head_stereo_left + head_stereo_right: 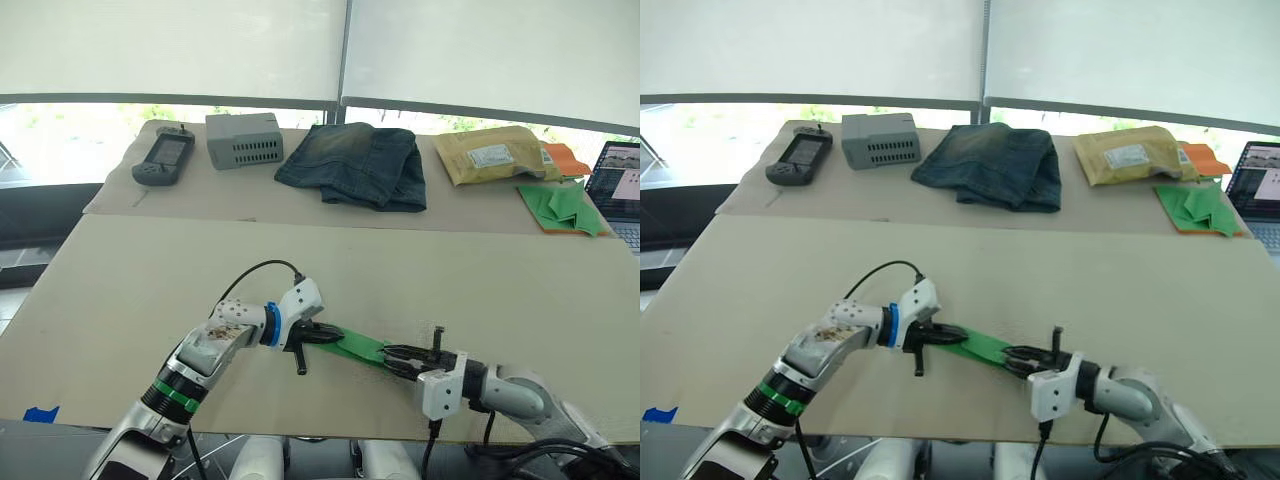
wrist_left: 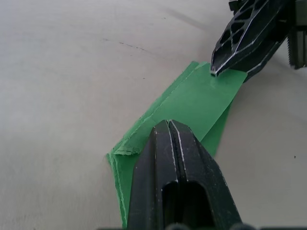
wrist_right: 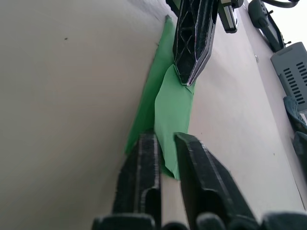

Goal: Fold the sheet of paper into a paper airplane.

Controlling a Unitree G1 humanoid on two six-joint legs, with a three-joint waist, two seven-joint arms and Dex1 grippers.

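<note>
The sheet of paper (image 1: 360,346) is bright green and folded into a long narrow strip. It lies on the tan table (image 1: 150,290) near the front edge, stretched between my two grippers. My left gripper (image 1: 325,336) is shut, and its tips (image 2: 168,123) press on one end of the raised top flap (image 2: 201,96). My right gripper (image 1: 392,353) faces it from the other end. Its fingers (image 3: 148,143) stand a little apart, and the flap's end (image 3: 169,163) reaches in between them. The lower layer of the paper rests flat on the table.
Along the far side lie a black handheld device (image 1: 163,158), a grey vented box (image 1: 243,139), folded jeans (image 1: 355,163), a yellow-brown padded envelope (image 1: 490,153), a heap of green paper pieces (image 1: 565,208) on orange paper, and a laptop (image 1: 620,185) at the far right.
</note>
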